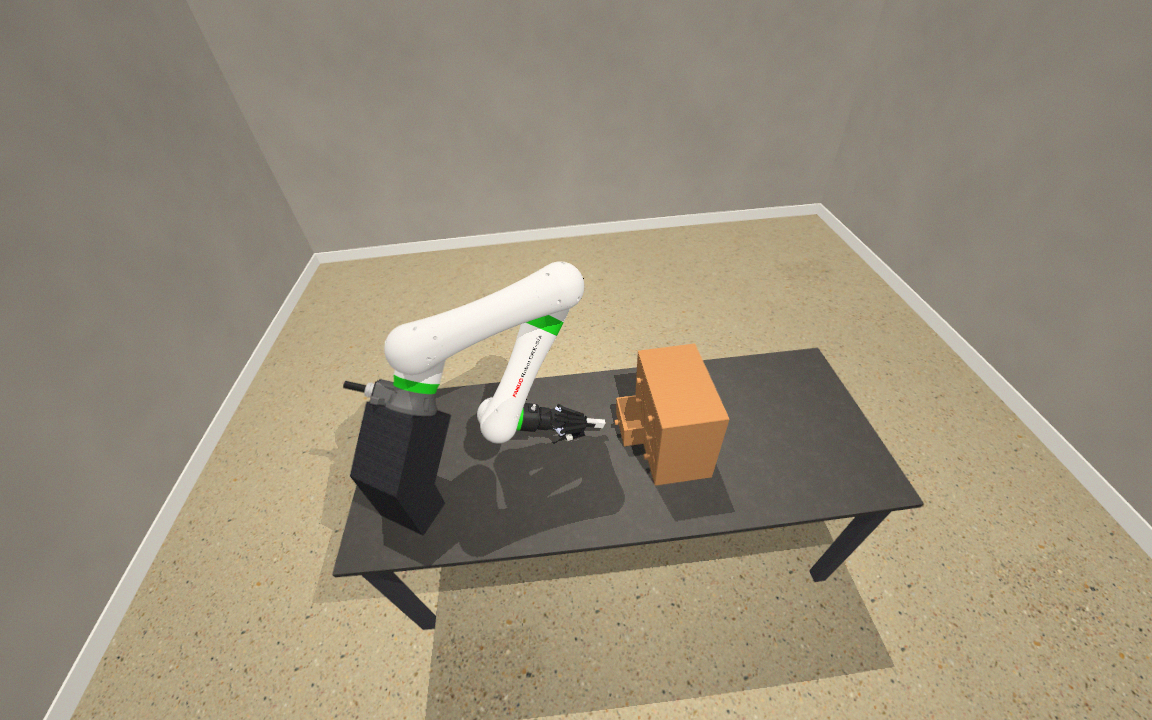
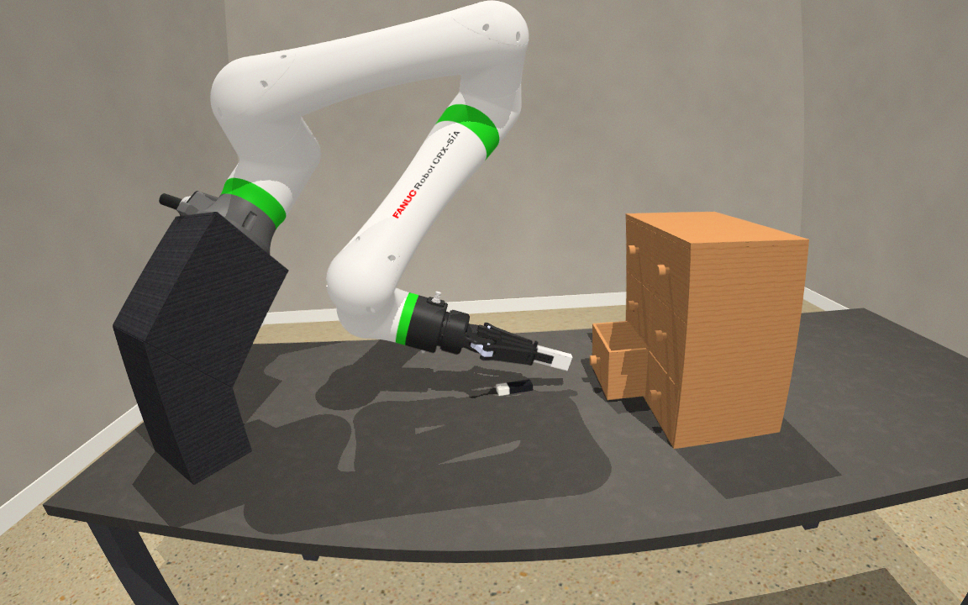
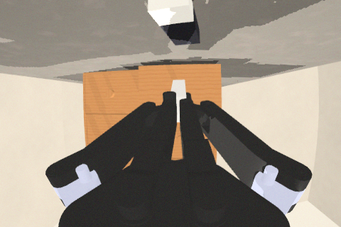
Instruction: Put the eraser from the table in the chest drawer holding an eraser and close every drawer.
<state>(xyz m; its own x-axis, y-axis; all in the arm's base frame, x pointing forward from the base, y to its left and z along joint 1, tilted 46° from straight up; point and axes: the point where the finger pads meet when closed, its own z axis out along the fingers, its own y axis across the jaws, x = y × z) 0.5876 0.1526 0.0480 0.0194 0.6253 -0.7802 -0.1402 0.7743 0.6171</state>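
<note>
Jaws of the gripper [image 1: 596, 423] [image 2: 554, 357] [image 3: 178, 93] closed fully together, with nothing gripped, pointed at the open drawer [image 1: 623, 428] [image 2: 627, 374] [image 3: 199, 78] and tipped slightly downward. Below them, and a little back from the pale tips towards the arm's base, the eraser [image 1: 569, 437] [image 2: 502, 389] [image 3: 170, 5], flat on the table [image 1: 786, 447] [image 2: 427, 511] [image 3: 71, 25], apart from the chest [image 1: 687, 394] [image 2: 735, 331] [image 3: 103, 124]. Long axis roughly in line with the reach, white end towards the base, dark end towards the drawer (handy for a squeeze across the narrow sides). For a pick-up, probably best to back off, open wide, turn steeply down and straddle those long sides. A straight advance from here likely to meet the drawer front, not the eraser; risk of shoving the tray in too soon. Contents of the drawer impossible to tell.
</note>
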